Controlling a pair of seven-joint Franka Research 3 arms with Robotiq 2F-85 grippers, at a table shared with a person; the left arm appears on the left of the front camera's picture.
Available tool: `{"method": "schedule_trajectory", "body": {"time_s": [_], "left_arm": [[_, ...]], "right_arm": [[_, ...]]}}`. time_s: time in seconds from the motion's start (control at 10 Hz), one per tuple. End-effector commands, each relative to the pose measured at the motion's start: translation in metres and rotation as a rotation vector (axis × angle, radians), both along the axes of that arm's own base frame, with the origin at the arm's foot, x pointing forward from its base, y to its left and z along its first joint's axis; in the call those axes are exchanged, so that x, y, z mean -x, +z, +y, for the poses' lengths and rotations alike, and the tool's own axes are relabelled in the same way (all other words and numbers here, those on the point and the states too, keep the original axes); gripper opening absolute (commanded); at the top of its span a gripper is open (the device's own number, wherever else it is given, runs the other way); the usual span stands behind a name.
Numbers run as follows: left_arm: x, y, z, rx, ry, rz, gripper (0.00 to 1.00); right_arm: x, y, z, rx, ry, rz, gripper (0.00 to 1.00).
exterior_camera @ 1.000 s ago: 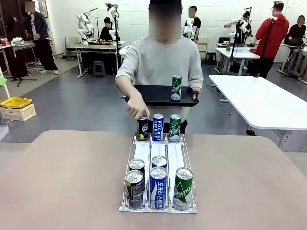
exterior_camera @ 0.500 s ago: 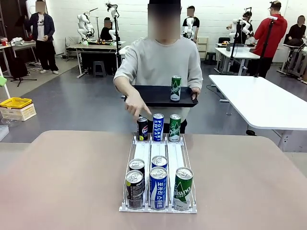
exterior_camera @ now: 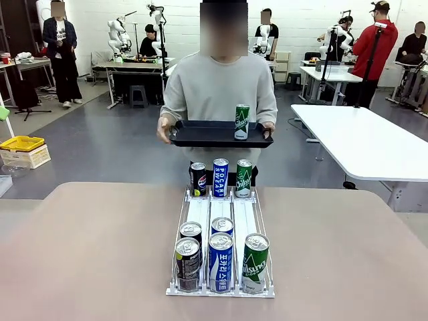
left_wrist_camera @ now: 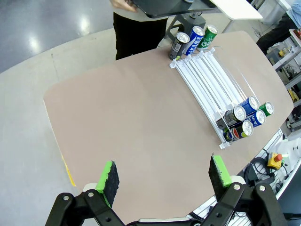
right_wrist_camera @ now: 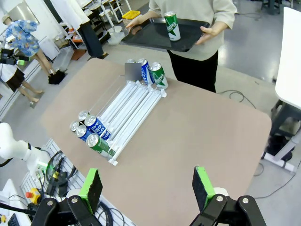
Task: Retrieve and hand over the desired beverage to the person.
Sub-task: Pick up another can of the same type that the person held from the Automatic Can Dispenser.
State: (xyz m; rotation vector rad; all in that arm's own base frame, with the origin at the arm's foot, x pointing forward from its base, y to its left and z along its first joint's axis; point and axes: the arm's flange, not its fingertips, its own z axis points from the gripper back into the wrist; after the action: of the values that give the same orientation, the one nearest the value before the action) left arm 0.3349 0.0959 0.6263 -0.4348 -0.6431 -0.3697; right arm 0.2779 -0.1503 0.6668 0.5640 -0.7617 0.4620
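Observation:
The person (exterior_camera: 221,80) stands at the table's far side with both hands on a black tray (exterior_camera: 200,134) that carries one upright green can (exterior_camera: 241,122). On the brown table lies a white three-lane rack (exterior_camera: 223,214). At its far end stand a black can (exterior_camera: 198,179), a blue can (exterior_camera: 220,177) and a green can (exterior_camera: 244,178). At its near end are two black cans (exterior_camera: 188,264), two blue cans (exterior_camera: 221,262) and a green one (exterior_camera: 254,262). My left gripper (left_wrist_camera: 164,181) and right gripper (right_wrist_camera: 148,188) hover open high over the table, holding nothing.
The brown tabletop (exterior_camera: 87,254) lies bare on both sides of the rack. A white table (exterior_camera: 361,140) stands off to the right. A yellow crate (exterior_camera: 22,144) sits on the floor at the left. Other people stand far back.
The person's hand, which touched the black can at the rack's far end, has pulled back to the tray. The tray has stayed at about the same height. My grippers stayed open.

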Motion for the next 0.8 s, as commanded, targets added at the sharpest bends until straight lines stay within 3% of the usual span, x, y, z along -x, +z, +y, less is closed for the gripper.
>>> {"method": "schedule_trajectory", "body": {"time_s": [0.0, 0.6, 0.7], "left_arm": [[-0.001, -0.001, 0.001, 0.010, -0.009, -0.018, 1.00], [0.000, 0.000, 0.000, 0.000, 0.000, 0.000, 1.00], [0.006, 0.009, -0.030, -0.098, -0.053, 0.000, 1.00]], "right_arm": [[-0.003, 0.001, -0.002, 0.003, -0.003, 0.004, 1.00], [-0.003, 0.001, -0.002, 0.003, -0.003, 0.004, 1.00], [-0.003, 0.001, -0.002, 0.003, -0.003, 0.004, 1.00]]}}
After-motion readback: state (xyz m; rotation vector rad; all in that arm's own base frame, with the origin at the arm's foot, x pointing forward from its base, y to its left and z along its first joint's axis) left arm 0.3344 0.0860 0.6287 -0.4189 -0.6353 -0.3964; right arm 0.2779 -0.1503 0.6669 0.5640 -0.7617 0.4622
